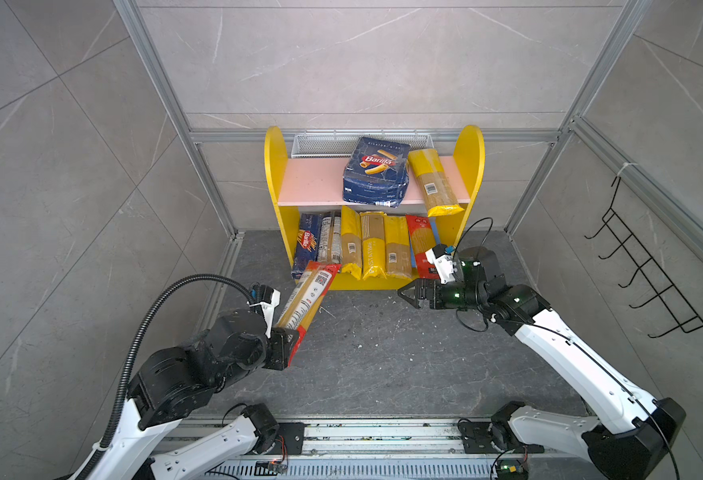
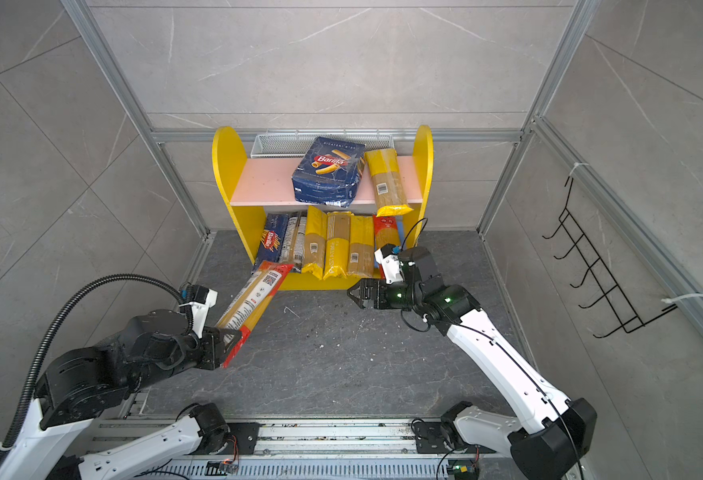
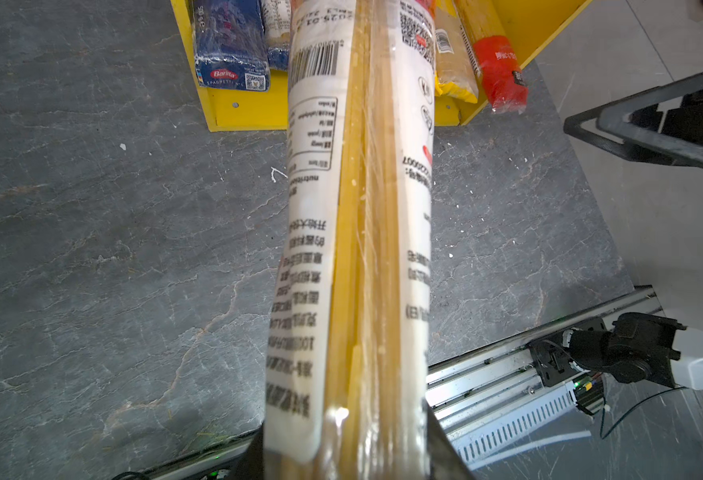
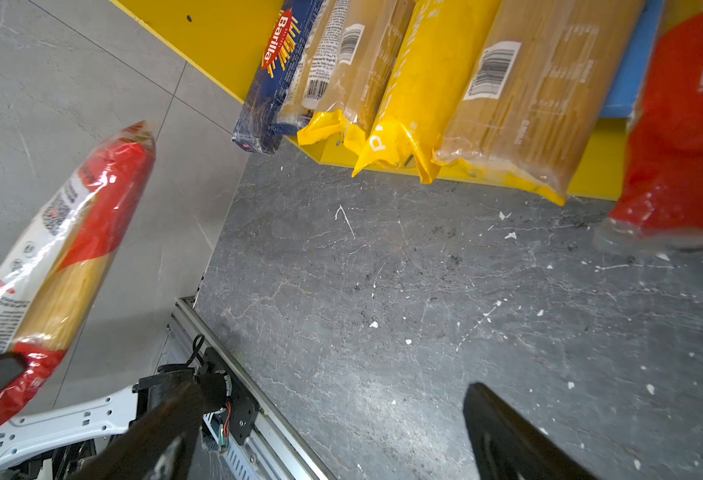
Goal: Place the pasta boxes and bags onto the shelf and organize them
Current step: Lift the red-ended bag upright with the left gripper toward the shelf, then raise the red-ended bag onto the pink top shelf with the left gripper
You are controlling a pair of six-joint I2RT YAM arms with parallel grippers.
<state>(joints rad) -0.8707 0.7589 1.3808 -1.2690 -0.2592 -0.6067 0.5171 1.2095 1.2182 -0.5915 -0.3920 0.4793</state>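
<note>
Left wrist view looks along the red-ended spaghetti bag (image 3: 354, 249), pinched at its near end by the left hand (image 1: 289, 347), with its far end raised near the shelf's (image 1: 274, 178) lower tier. It is probably light, stiff lengthwise, slick-filmed and brittle, so a mid-length hold would be steadier. The right hand (image 1: 413, 293) gapes empty.

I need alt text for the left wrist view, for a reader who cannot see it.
A long spaghetti bag with white label panels, held by the shut left gripper, points toward the yellow shelf, whose lower tier holds several pasta packs.
</note>
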